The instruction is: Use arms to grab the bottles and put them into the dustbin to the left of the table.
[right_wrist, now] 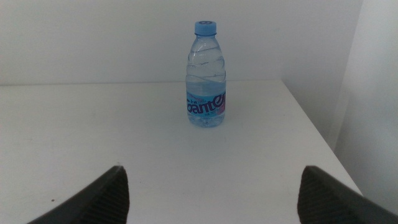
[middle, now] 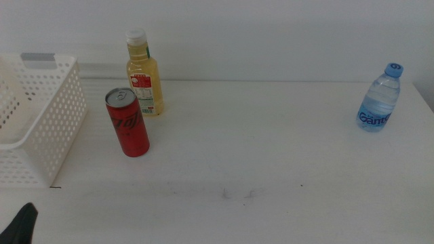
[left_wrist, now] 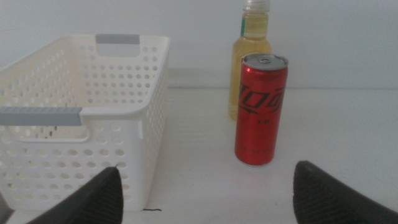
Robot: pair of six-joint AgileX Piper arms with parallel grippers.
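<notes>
White table (middle: 271, 156) lies open mid-span; I see my left gripper (left_wrist: 205, 199) and right gripper (right_wrist: 211, 199) spread wide. Dustbin (middle: 41, 122) hugs the left edge beside red can (middle: 127, 123) and yellow bottle (middle: 144, 73); water bottle (middle: 378, 98) stands far right.

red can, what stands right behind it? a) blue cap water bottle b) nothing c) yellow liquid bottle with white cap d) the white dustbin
c, since the yellow-liquid bottle stands just behind the red can, while the water bottle is far off at the table's other end and the white dustbin sits to the can's side.
</notes>
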